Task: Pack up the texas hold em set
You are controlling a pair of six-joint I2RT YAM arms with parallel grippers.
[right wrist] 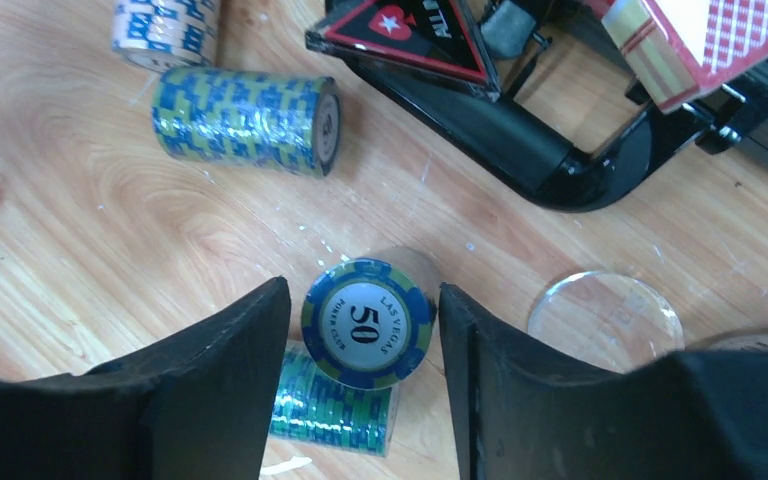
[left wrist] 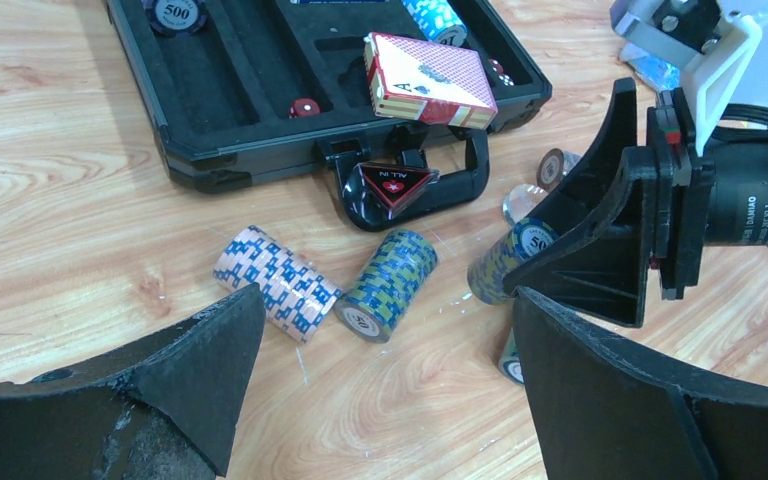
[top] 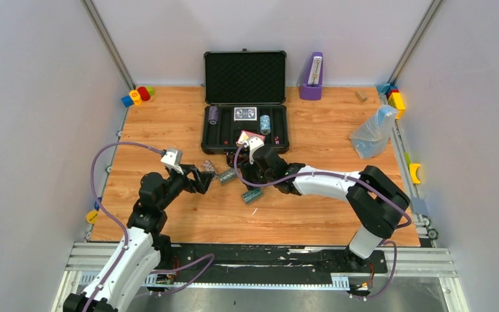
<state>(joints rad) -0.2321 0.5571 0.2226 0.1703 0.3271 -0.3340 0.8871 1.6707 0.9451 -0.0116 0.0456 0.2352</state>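
the black briefcase [top: 245, 78] lies open at the far middle of the wooden table [top: 169, 117], its foam-lined lid standing upright. inside the tray sit a purple chip stack [top: 214, 114], a blue card deck [top: 245, 114] and a light blue chip stack [top: 265, 123]. the red card deck [left wrist: 430, 80] rests tilted on the tray's front edge, above the handle [left wrist: 475, 170], and a triangular "all in" marker [left wrist: 392, 185] lies across the handle. on the table in front of the case, a pink-and-blue chip stack [left wrist: 275, 283] and a blue-and-yellow chip stack [left wrist: 390, 285] lie on their sides just beside each other. the left gripper [left wrist: 385, 300] hangs over this pair with its jaws spread wide and nothing between them. the right gripper [right wrist: 363, 288] is down at the table just beside them, its jaws drawn partway in on either side of a blue-and-green chip stack [right wrist: 368, 322] whose "50" face points up at the wrist camera. only thin slivers show on each side, and i cannot tell whether the pads already press on it. a green chip stack [right wrist: 335, 410] lies on its side just beneath, and a clear round disc [right wrist: 605, 320] lies flat nearby.
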